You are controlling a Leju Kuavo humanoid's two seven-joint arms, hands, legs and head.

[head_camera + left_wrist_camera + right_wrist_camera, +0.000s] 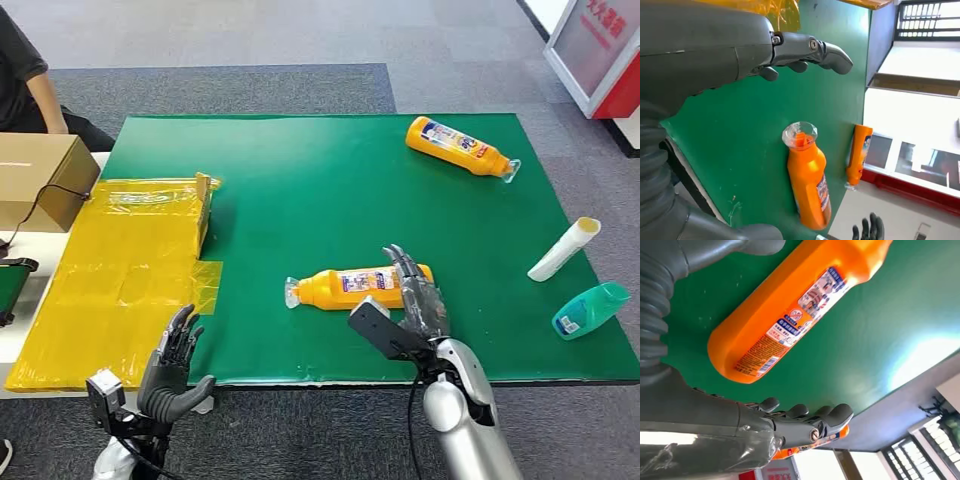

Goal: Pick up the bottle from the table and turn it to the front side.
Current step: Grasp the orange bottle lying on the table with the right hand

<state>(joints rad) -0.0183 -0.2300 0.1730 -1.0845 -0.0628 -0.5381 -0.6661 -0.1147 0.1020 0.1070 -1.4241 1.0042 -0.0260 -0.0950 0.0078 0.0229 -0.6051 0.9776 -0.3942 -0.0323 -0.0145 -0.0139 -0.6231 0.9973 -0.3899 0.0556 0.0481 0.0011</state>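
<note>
Now the reach is on: the orange plastic bottle with the clear cap and printed label (358, 286) lies on its side near the front edge of the green mat-covered table (317, 180), cap toward the robot's left, base toward its right. The right hand (419, 295) is held just at the base end of the bottle, fingers extended and apart, nothing gripped; from the right wrist view the bottle (791, 315) sits in the space between thumb and fingers (821, 422), but contact cannot be made out, so it is judged as not yet closed. For a good pickup, the fingers should be brought around the wide body rather than the tapering neck, and closed evenly, since a smooth rounded bottle is likely to roll or slide across the mat if nudged from one side only. The barcode face appears uppermost, so a turn along the long axis is probably called for once lifted. The left hand (172, 365) hangs off the front edge of the table, fingers loosely spread, holding nothing. A second orange bottle (460, 147) lies well apart at the far side.
</note>
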